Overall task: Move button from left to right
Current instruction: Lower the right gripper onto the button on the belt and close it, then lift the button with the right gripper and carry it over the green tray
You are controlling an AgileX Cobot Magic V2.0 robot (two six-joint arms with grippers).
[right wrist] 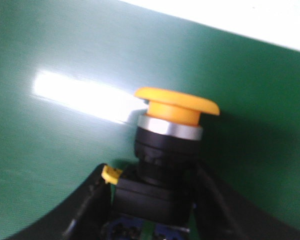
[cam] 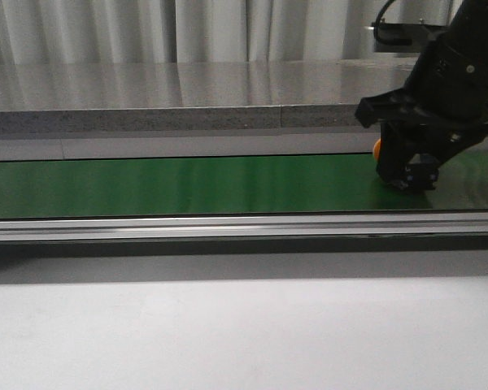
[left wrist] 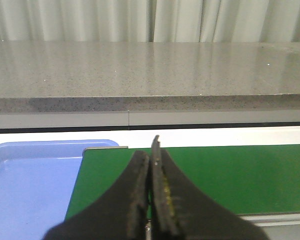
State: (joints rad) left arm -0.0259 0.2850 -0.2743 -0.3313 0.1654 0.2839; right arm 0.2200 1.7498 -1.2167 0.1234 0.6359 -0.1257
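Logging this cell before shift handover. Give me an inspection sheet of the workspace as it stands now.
Surface: green conveyor belt with metal rail along its front; pale table in front.
Job's things: button, orange head, black body, at the belt's right end, between the right gripper's fingers.
Clutter: blue tray off the belt's left end, looks empty.
Grippers: right gripper shut on the button; left gripper shut, holding nothing.
Cables: dark cable above the right arm.
Surroundings: grey counter, pale curtains behind.
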